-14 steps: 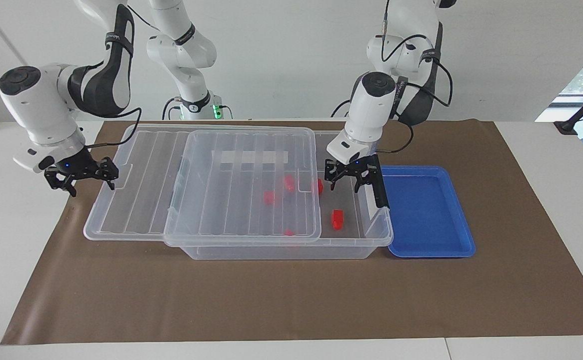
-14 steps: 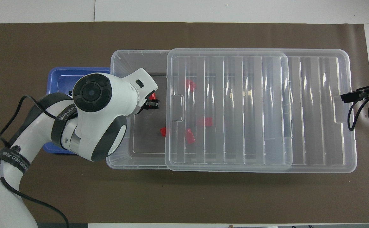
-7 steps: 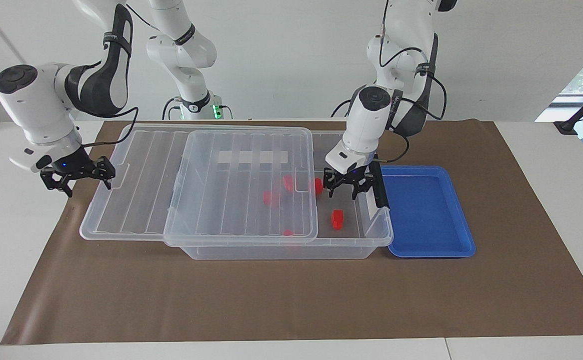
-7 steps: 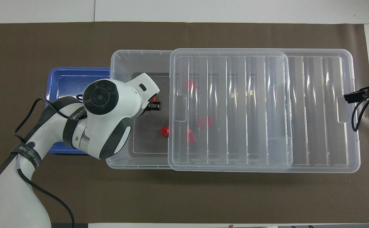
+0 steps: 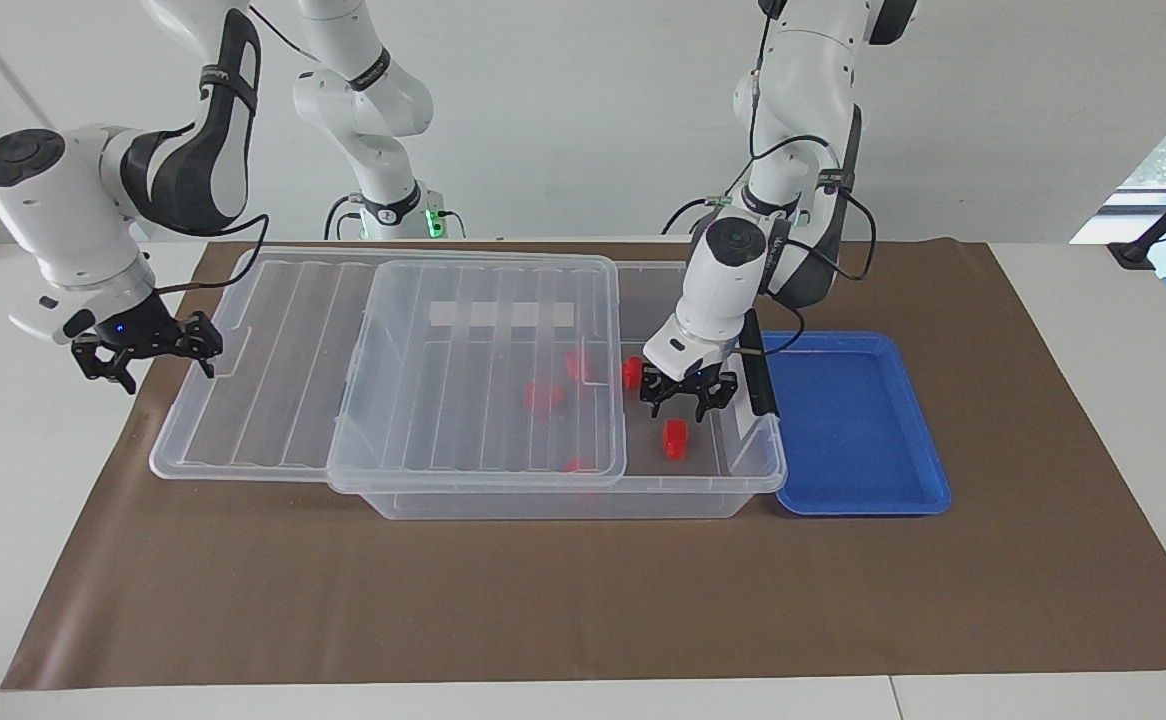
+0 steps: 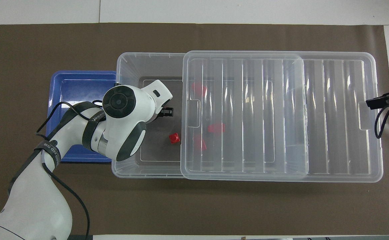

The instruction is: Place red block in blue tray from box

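Observation:
The clear box (image 5: pixel 553 500) stands mid-table with its ribbed lid (image 5: pixel 273 370) slid toward the right arm's end, leaving the end next to the blue tray (image 5: pixel 853 420) uncovered. My left gripper (image 5: pixel 688 408) is open and low inside that uncovered end, just above a red block (image 5: pixel 675 438). Another red block (image 5: pixel 632 372) lies beside it, nearer to the robots. Three more red blocks (image 5: pixel 543 395) lie under the lid. My right gripper (image 5: pixel 205 345) is open at the lid's end. In the overhead view the left wrist (image 6: pixel 124 106) hides the block under the gripper.
The blue tray (image 6: pixel 77 86) is empty and touches the box's (image 6: pixel 131 60) end toward the left arm. A black latch (image 5: pixel 758 370) stands up on that end wall, close to the left gripper. A brown mat (image 5: pixel 583 600) covers the table.
My left gripper has come down into the box's open end over the red block. My right gripper has drawn the lid a little farther toward the right arm's end.

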